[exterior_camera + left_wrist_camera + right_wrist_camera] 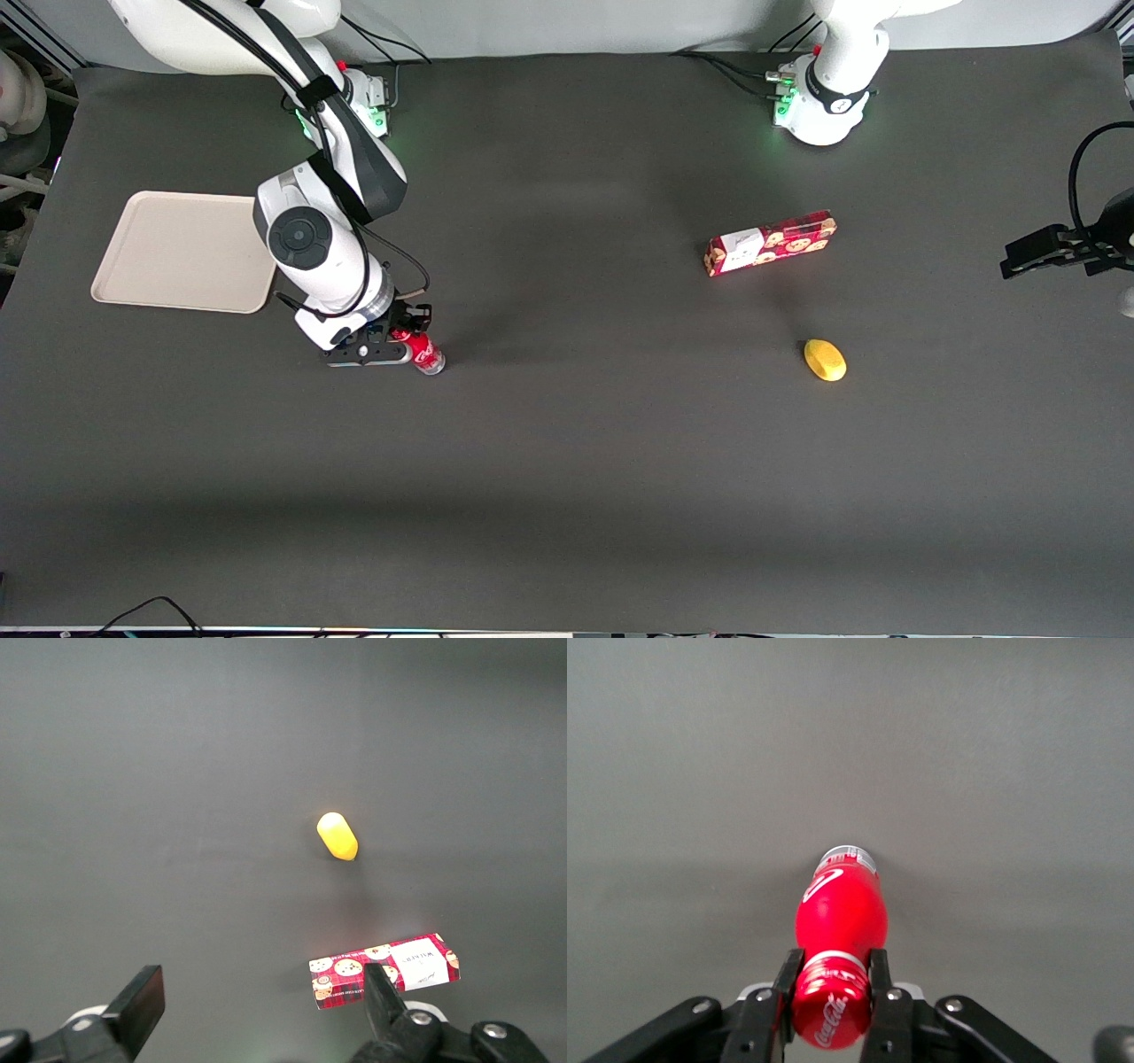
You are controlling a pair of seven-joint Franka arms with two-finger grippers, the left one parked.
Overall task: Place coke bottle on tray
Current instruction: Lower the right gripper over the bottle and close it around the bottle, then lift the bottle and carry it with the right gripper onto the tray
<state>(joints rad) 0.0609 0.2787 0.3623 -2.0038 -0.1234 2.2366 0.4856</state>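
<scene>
A robotics lab: white arm bases (819,106) bolted to a dark cloth-covered surface (567,461), cables trailing off its edges.

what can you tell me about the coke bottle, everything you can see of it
The coke bottle is small and slim, apparently plastic, with a red label bearing white script and a clear base. It is upright, with its base pointing away from the wrist camera. The gripper is shut on its upper part, a finger on each side. It is over the dark table, nearer the front camera than the tray and not yet on it.
</scene>
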